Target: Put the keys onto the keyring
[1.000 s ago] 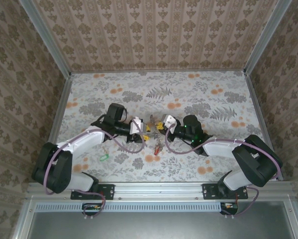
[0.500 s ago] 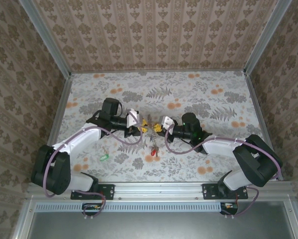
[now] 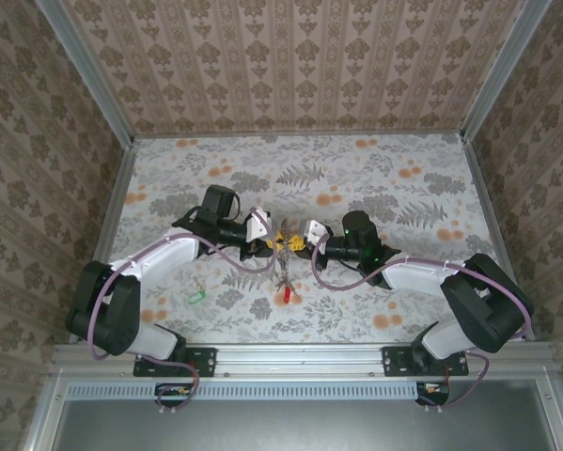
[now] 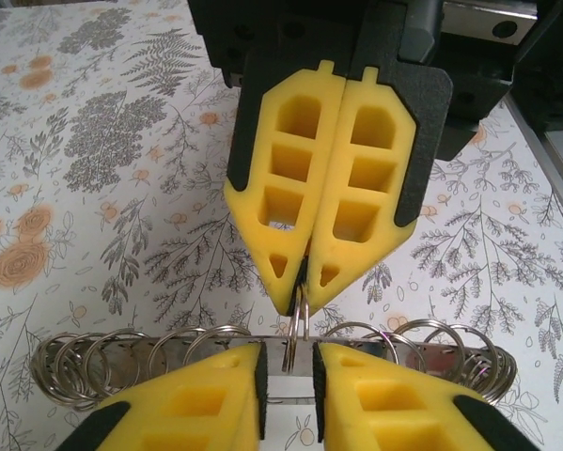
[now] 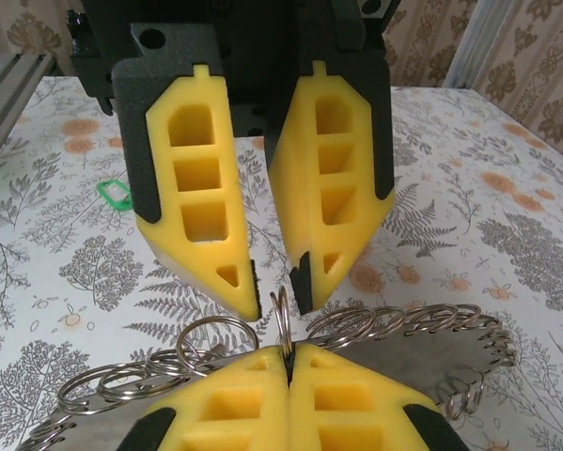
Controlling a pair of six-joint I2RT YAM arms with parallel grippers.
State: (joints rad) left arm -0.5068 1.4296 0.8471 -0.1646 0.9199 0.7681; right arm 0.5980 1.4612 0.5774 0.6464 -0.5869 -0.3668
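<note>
- Compared with half a second ago, the left gripper and right gripper have closed the gap between them. Their yellow fingertips now meet tip to tip at mid-table. The green key has not shifted.
- Right gripper: fingers pressed together, pinching the keyring at their tips. The keyring stands upright and is seen nearly edge-on.
- Left gripper: fingers spread by a narrow gap, with the keyring standing in that gap. Contact with either pad cannot be determined.
- Both wrist views resolve a detail at close range: a flat metal strip carrying a row of wire rings, set crosswise just beside the fingertips.
- The right wrist view places the green key flat on the table, well apart from both grippers, on the left arm's side.
- The top view adds a red key just to the near side of the fingertips, with small metal parts between. Whether it hangs or rests on the table cannot be determined.
</note>
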